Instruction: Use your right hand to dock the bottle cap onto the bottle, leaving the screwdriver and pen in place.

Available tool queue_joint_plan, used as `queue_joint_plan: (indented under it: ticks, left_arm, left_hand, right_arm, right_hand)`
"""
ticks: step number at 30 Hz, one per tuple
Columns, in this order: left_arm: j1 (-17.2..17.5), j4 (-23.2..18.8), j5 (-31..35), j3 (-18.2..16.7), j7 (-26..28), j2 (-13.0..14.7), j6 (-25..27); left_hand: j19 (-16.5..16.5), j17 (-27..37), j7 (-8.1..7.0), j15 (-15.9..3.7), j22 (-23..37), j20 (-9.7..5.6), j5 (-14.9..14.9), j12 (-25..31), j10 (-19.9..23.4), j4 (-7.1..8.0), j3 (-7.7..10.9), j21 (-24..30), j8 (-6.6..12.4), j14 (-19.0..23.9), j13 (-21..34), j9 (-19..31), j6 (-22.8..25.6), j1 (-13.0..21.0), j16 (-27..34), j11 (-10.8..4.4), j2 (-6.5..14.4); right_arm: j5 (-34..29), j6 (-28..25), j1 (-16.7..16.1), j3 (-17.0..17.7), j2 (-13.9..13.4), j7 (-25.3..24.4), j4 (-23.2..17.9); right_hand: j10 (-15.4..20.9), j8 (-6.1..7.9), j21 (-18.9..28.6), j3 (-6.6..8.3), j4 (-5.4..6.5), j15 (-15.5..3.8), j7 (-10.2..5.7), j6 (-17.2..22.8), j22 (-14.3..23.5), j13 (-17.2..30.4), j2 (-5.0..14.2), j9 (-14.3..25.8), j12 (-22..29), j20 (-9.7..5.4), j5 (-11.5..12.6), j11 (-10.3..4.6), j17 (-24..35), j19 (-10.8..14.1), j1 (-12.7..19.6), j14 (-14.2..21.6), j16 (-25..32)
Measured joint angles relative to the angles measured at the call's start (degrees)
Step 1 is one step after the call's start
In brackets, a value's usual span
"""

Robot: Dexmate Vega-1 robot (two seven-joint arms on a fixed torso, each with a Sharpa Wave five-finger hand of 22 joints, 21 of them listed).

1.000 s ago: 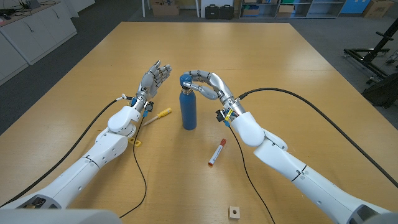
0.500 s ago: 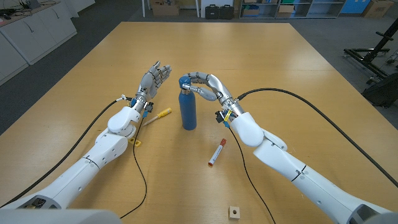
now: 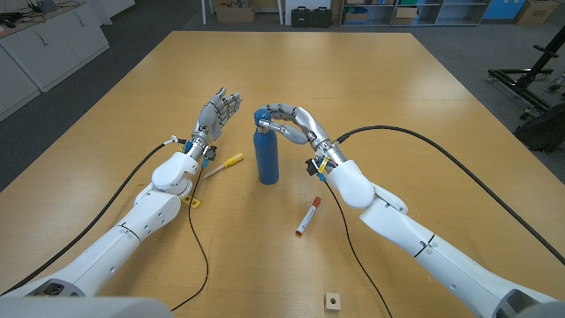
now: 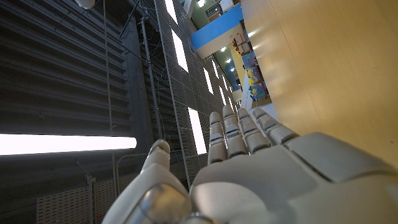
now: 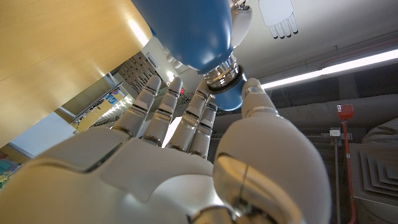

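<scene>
- Motion over the last second is slight: the right hand (image 3: 284, 118) has carried the bottle cap (image 3: 262, 114) a touch downward at the top of the bottle (image 3: 267, 155), and between the half-second picture and now it has barely shifted
- Grip: the right hand's fingers curl over from the side and pinch the blue cap between thumb and fingertips; in the right wrist view the cap (image 5: 230, 98) sits just beyond the thumb, against the bottle's silver neck (image 5: 219, 75)
- Seating: cap and neck look lined up and touching, yet the metal ring of the neck is not covered, so I judge the cap only partly on, not fully down
- Meaning for the task: the carry seems finished and the work has narrowed to settling the cap; what remains is probably a push or twist onto the neck, then letting go
- Left hand (image 3: 219, 110) holds nothing, fingers apart and raised, a little way off from the bottle, just as it was a second ago
- Screwdriver (image 3: 225, 162) lies beside the left wrist, and the pen (image 3: 306, 216) lies on the table to the left of the right forearm; neither has moved, as the task asks
</scene>
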Motion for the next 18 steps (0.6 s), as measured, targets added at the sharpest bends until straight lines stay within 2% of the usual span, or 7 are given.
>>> queue_joint_plan:
  ticks: [4,7,12,18]
  left_arm:
    - [0.0,0.0,0.0,0.0,0.0,0.0,0.0]
    - [0.1,0.0,-0.1,0.0,0.0,0.0,-0.1]
    - [0.1,0.0,-0.1,0.0,-0.1,0.0,-0.1]
    - [0.1,0.0,-0.1,0.0,-0.1,0.0,-0.1]
  left_hand:
    - [0.0,0.0,0.00,0.00,0.0,0.00,0.0,0.0,0.0,0.00,0.00,0.0,0.00,0.0,0.0,0.0,0.0,0.0,0.0,0.00,0.0]
    - [0.0,0.0,0.01,0.00,0.0,0.00,0.0,0.0,0.0,0.00,0.00,0.0,0.00,0.0,0.0,0.0,0.0,0.0,0.0,0.00,0.0]
    - [0.0,0.0,-0.19,0.00,0.0,0.00,0.0,0.0,0.0,0.01,0.00,0.0,0.00,0.0,0.0,0.0,0.2,0.0,0.0,0.00,0.0]
    - [0.0,0.0,-0.19,0.00,0.0,0.00,0.0,0.0,0.0,0.01,-0.01,0.0,0.00,0.0,0.0,0.0,0.2,0.0,0.0,0.00,0.0]
  right_arm:
    - [0.1,0.2,0.0,-0.1,-0.2,0.3,0.2]
    - [0.2,0.5,0.0,-0.1,-0.3,0.6,0.3]
    - [0.3,0.9,0.0,-0.1,-0.5,0.7,0.5]
    - [0.8,1.8,0.0,-0.1,-0.7,1.0,0.8]
  right_hand:
    - [-2.2,-1.00,-0.5,-0.78,0.32,0.06,-0.25,-0.2,0.0,0.3,-0.36,0.0,-0.4,1.30,0.0,0.72,0.2,-0.9,-1.7,-1.1,-0.3]
    - [-3.1,-1.54,-0.9,-1.31,0.38,0.06,-0.42,-0.3,0.0,0.0,-0.51,0.2,-0.4,1.70,0.0,1.57,0.3,-1.3,-2.6,-1.5,-0.7]
    - [-3.6,-2.01,-0.9,-1.65,0.71,-0.01,-0.53,-0.1,0.3,0.0,-1.13,0.3,-0.4,2.01,0.0,2.08,0.3,-1.0,-3.4,-2.0,-0.9]
    - [-6.3,-3.60,-1.6,-2.69,1.28,0.12,0.81,-3.0,0.3,0.2,-1.84,0.3,-0.6,3.06,0.2,3.90,0.5,-2.1,-5.0,-3.6,-1.5]
